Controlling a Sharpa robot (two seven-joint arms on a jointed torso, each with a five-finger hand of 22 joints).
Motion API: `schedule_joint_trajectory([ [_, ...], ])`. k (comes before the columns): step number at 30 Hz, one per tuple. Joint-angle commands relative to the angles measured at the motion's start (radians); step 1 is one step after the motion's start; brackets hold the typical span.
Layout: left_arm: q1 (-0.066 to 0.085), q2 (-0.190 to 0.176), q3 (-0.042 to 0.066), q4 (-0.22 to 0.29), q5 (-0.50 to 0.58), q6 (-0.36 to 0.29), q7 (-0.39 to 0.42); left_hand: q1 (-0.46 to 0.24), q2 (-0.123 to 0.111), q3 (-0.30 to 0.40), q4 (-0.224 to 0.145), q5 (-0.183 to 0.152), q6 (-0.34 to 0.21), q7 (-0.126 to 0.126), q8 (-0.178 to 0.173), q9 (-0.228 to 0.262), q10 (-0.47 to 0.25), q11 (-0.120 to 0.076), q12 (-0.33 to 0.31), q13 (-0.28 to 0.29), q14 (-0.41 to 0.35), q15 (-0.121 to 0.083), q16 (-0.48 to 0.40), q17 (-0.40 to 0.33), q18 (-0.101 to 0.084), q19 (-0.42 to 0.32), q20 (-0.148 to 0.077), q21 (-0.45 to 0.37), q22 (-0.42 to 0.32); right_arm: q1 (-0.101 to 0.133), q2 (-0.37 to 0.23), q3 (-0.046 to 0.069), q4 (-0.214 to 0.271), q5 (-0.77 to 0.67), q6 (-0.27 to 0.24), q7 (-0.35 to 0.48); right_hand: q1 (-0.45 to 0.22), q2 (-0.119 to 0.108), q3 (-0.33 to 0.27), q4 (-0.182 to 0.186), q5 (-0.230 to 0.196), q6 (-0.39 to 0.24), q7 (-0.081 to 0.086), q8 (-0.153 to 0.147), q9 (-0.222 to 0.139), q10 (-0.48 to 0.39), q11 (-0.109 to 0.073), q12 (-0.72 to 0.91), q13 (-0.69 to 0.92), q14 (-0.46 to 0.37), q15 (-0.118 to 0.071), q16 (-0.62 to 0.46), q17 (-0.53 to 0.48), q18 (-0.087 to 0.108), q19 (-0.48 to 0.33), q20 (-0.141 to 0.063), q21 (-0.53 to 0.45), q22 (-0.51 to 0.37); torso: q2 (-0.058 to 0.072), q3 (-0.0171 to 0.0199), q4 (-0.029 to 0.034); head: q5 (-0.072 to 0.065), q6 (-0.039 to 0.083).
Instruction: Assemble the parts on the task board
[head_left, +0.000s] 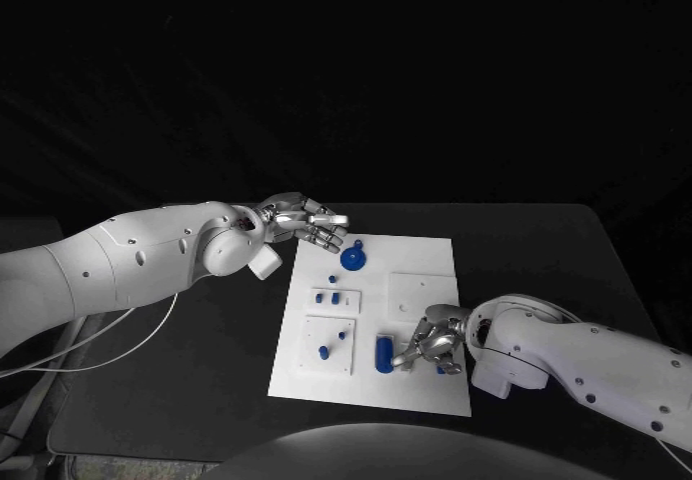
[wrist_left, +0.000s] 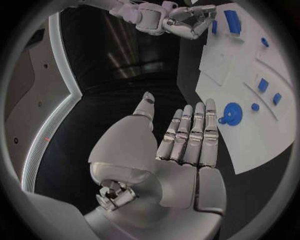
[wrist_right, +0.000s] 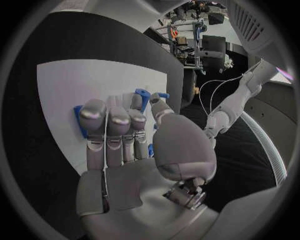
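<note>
My right hand (head_left: 433, 345) is above the near end of the task board (head_left: 428, 392), fingers curled over. Whether it's actually gripping anything I can't tell; from the right wrist camera the fingers (wrist_right: 115, 122) cover whatever is under them, with bits of blue poking out around the fingertips. Right beside that hand, on its inner side, there's a long blue bar (head_left: 382, 354) lying on the board, well below the fingers.

My left hand (head_left: 306, 222) is open, fingers stretched out and apart, holding nothing, hovering over the table just off the far corner of the board. Just past its fingertips sits the round blue disc part (head_left: 353, 262) with a small knob, and a little blue button (wrist_left: 255, 106) next to it.

Between my two hands are two raised white blocks: one (head_left: 335, 298) with small blue pegs standing in it, another (head_left: 329, 346) nearer my right hand, also with a couple of blue pieces.
</note>
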Motion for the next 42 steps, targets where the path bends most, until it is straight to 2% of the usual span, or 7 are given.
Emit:
schedule_joint_trajectory([
  [1,0.000,0.001,0.000,0.003,-0.007,0.011,0.008,-0.004,0.006,0.003,0.002,-0.001,-0.003,-0.002,0.004,0.000,-0.003,-0.001,0.001,0.000,0.004,0.001,0.000,-0.001,0.021,0.003,0.003,-0.001,0.000,-0.002,0.007,0.000,0.001,-0.017,0.030,0.007,-0.017,0.003,0.009,-0.002,-0.002,-0.037,-0.005,-0.011,0.221,0.003,-0.009,-0.002,0.006,-0.001,-0.004,-0.002,-0.003,-0.011,0.003,-0.006,0.001,0.097,0.000,-0.0011,0.0001,-0.006,-0.001],
  [5,0.000,0.002,0.000,0.003,-0.007,0.005,0.013,-0.004,0.006,0.003,0.002,-0.001,-0.003,-0.002,0.004,0.000,-0.003,-0.001,0.001,0.000,0.004,0.001,0.000,-0.001,0.021,0.003,0.003,-0.001,0.000,-0.009,0.022,0.000,-0.005,-0.028,0.022,-0.013,-0.019,0.006,0.010,-0.004,0.003,-0.013,-0.014,-0.009,0.306,-0.002,-0.014,-0.011,0.002,-0.002,-0.010,-0.008,-0.011,-0.010,0.004,-0.007,-0.005,0.096,0.000,-0.0006,0.0005,-0.007,-0.001],
  [6,0.000,0.002,0.000,0.003,-0.007,0.005,0.014,-0.004,0.006,0.003,0.002,-0.001,-0.003,-0.002,0.004,0.000,-0.003,-0.001,0.001,0.000,0.004,0.001,0.000,-0.001,0.021,0.003,0.003,-0.001,0.000,-0.012,0.027,0.000,-0.006,-0.031,0.019,-0.017,-0.027,0.014,0.006,-0.008,0.007,-0.021,-0.018,-0.009,0.392,0.001,-0.016,-0.017,-0.003,-0.002,-0.012,-0.014,-0.020,-0.011,0.005,-0.010,-0.013,0.094,0.000,-0.0006,0.0012,-0.007,0.000],
  [9,0.000,0.002,0.000,0.002,-0.006,0.004,0.016,-0.003,0.009,0.003,0.001,-0.001,-0.004,-0.002,0.004,0.000,-0.002,-0.001,0.001,0.000,0.004,0.001,0.000,0.000,0.020,0.002,0.003,-0.002,0.000,-0.020,0.037,-0.001,-0.009,-0.036,0.015,-0.025,-0.036,0.024,0.010,-0.016,0.008,-0.009,-0.019,-0.056,0.490,0.004,-0.018,-0.015,-0.002,-0.002,-0.012,-0.014,-0.028,-0.013,0.008,-0.010,-0.017,0.095,0.001,0.0000,0.0030,-0.006,-0.002],
  [26,0.000,-0.002,0.000,0.003,-0.004,-0.002,0.019,-0.002,0.012,0.002,-0.001,-0.001,0.001,-0.002,0.004,0.000,-0.001,-0.001,0.001,0.000,0.006,0.000,0.000,0.000,0.020,0.002,0.002,-0.001,0.000,-0.052,0.073,-0.001,-0.051,-0.073,-0.041,-0.060,-0.026,0.076,0.040,-0.081,-0.001,-0.014,-0.024,-0.060,0.497,0.008,-0.022,-0.015,-0.001,-0.005,-0.016,-0.011,-0.040,-0.014,0.011,-0.015,-0.016,0.096,0.000,-0.0008,0.0016,0.003,-0.009],
  [36,0.000,-0.009,0.000,0.005,0.001,0.001,0.014,-0.002,0.013,0.001,-0.002,-0.001,0.001,-0.002,0.004,0.000,-0.001,-0.001,0.001,0.000,0.005,0.000,0.000,0.000,0.020,0.002,0.002,-0.001,0.000,-0.054,0.080,0.000,-0.085,-0.054,-0.108,-0.050,-0.074,0.115,0.052,-0.047,-0.002,-0.015,-0.024,-0.058,0.505,0.012,-0.023,-0.010,0.006,-0.005,-0.019,-0.009,-0.036,-0.016,0.015,-0.019,-0.001,0.099,0.001,-0.0012,0.0009,0.007,-0.012],
  [42,0.000,-0.011,0.000,0.006,0.001,0.003,0.011,-0.002,0.014,0.000,-0.004,-0.001,0.001,-0.002,0.004,0.000,-0.001,-0.001,0.001,0.000,0.005,0.000,0.000,0.000,0.020,0.002,0.002,-0.001,0.000,-0.054,0.080,0.000,-0.097,-0.032,-0.105,-0.050,-0.116,0.101,0.104,-0.036,-0.001,-0.016,-0.025,-0.058,0.527,0.014,-0.024,-0.005,0.017,-0.004,-0.020,-0.009,-0.037,-0.015,0.014,-0.019,-0.002,0.098,0.000,-0.0012,0.0010,0.006,-0.014],
])
